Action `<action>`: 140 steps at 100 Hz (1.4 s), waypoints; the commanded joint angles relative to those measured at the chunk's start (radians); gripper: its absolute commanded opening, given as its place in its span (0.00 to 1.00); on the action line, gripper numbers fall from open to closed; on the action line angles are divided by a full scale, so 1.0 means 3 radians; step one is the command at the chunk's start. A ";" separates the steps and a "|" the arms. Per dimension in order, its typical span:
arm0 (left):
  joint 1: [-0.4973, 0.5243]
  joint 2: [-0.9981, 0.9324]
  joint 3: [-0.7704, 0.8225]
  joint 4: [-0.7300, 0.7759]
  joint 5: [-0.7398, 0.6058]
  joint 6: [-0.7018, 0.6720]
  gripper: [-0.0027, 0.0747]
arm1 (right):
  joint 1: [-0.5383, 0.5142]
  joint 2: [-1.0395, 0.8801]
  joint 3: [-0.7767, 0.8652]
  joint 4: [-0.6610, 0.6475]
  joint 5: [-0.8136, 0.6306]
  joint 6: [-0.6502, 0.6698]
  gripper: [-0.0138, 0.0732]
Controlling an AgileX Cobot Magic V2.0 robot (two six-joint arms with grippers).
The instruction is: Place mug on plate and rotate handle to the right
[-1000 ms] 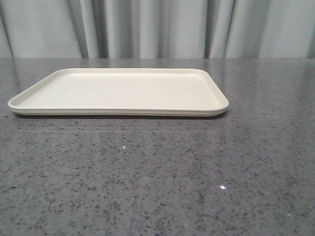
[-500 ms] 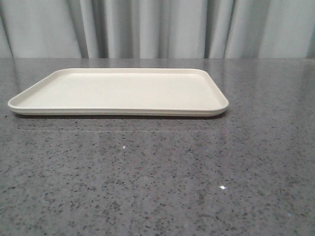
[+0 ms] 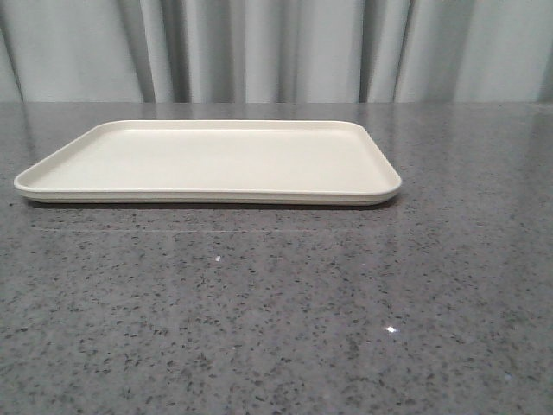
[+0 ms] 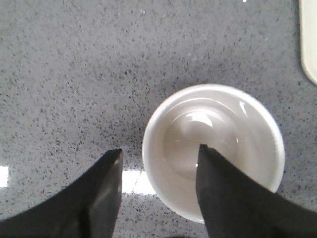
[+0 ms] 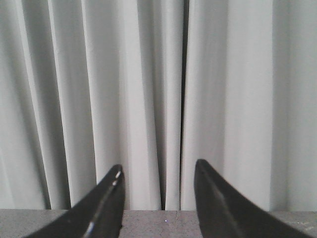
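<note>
I've got the left gripper (image 4: 158, 171) spread open over the mug (image 4: 213, 148), which stands upright on the counter (image 4: 74, 74) just off the plate (image 4: 309, 39), one finger (image 4: 223, 193) dipping over the mug's bowl and the other outside its wall. I think closing squarely on that wall, deep enough not to tip it, is the key here; I can't see the handle, so I'll judge its heading later. The right gripper (image 5: 157, 196) hangs open, facing curtains.
</note>
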 commanded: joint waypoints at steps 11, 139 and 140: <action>-0.0021 0.0000 0.0163 -0.0013 -0.0229 0.0007 0.47 | -0.0016 0.0059 -0.0118 0.0000 -0.0093 -0.0032 0.56; -0.0021 0.0260 0.0453 0.0232 -0.0789 0.0007 0.01 | -0.0016 0.0059 -0.0118 0.0003 -0.0077 -0.0032 0.56; -0.0021 0.0260 0.0453 0.0243 -0.0789 0.0007 0.01 | -0.0016 0.0059 -0.0118 0.0003 -0.0077 -0.0032 0.56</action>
